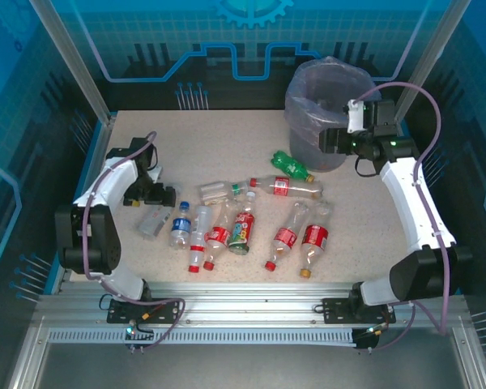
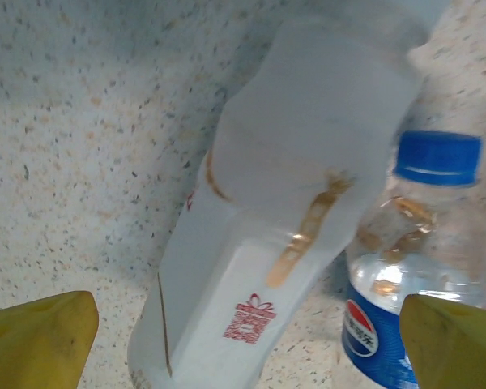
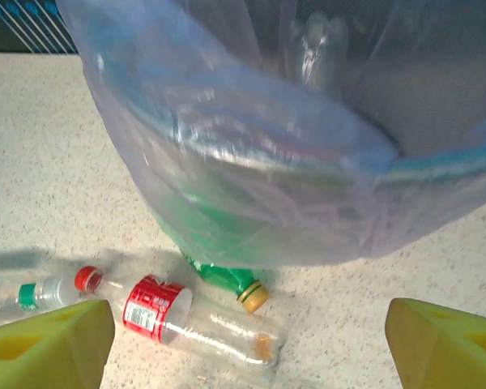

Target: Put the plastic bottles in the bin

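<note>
Bottles [image 1: 313, 240] lay mid-desk [image 1: 227, 138], bin [image 1: 324, 89] far right; left end effector [image 2: 247, 340] spread astride frosted bottle [image 2: 283, 243], likely for pickup; right end effector [image 1: 334, 139] spread, empty, beside bin.

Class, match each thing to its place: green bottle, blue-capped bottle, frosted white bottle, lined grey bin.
Things
1 green plastic bottle
2 clear plastic bottle with blue cap
3 frosted white plastic bottle
4 round grey bin lined with a lavender bag

Places
A under the open left claw
B standing at the far right
C lying by the bin's foot
D right beside the frosted bottle

Pairs: 1-C, 2-D, 3-A, 4-B.
</note>
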### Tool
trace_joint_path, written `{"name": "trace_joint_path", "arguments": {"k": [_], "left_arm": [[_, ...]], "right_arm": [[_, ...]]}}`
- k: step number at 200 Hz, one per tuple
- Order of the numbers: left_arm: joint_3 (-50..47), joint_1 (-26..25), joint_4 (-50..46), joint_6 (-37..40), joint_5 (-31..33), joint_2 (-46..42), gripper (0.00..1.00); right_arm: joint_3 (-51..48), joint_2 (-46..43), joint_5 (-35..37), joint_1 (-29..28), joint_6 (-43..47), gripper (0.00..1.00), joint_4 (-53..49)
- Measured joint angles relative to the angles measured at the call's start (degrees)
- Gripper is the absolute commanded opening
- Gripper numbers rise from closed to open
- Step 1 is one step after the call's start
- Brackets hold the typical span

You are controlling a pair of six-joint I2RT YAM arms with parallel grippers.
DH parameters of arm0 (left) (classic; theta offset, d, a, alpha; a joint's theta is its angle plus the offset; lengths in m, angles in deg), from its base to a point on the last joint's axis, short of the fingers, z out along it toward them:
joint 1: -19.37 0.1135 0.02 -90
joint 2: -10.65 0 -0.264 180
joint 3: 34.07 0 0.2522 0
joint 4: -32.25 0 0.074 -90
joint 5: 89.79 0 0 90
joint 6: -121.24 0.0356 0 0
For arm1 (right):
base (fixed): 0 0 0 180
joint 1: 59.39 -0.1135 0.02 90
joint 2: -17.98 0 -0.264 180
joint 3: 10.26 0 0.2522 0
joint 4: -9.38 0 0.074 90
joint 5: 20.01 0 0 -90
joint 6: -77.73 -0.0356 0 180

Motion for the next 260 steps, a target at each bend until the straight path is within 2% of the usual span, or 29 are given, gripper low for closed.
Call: {"name": "trace_joint_path", "arguments": {"k": [57, 83, 121, 153, 192, 219, 260], "left_arm": [[-1.4, 0.3, -1.2, 0.0, -0.8, 5.2, 0.98], [-1.6, 0.3, -1.3, 0.2, -1.1, 8.5, 0.89], [-1.6, 0.3, -1.1, 0.1, -1.4, 11.1, 0.68], [-1.5, 0.3, -1.1, 0.0, -1.6, 11.1, 0.61], [-0.7, 0.3, -1.1, -0.2, -1.6, 10.5, 0.60], [3.4, 0.0, -1.4, -0.1, -1.6, 8.4, 0.60], [16.3, -5.1, -0.9, 0.0, -3.0, 5.0, 0.61]], "right_arm": [[-2.6, -0.5, -1.6, 0.4, -1.3, 0.88, 2.8], [-3.9, -1.7, -2.3, 0.7, -1.7, 0.88, 4.1], [-6.4, -3.6, -3.2, 1.5, -1.7, 0.88, 4.6], [-6.7, -3.7, -3.7, 2.3, -2.0, 0.88, 4.6], [-6.8, -3.7, -5.3, 2.2, -3.0, 0.88, 4.7], [-6.8, -3.7, -6.3, 1.3, -3.9, 0.88, 4.7], [-6.9, -3.7, -8.2, -5.8, -5.6, 0.88, 5.1]]}}
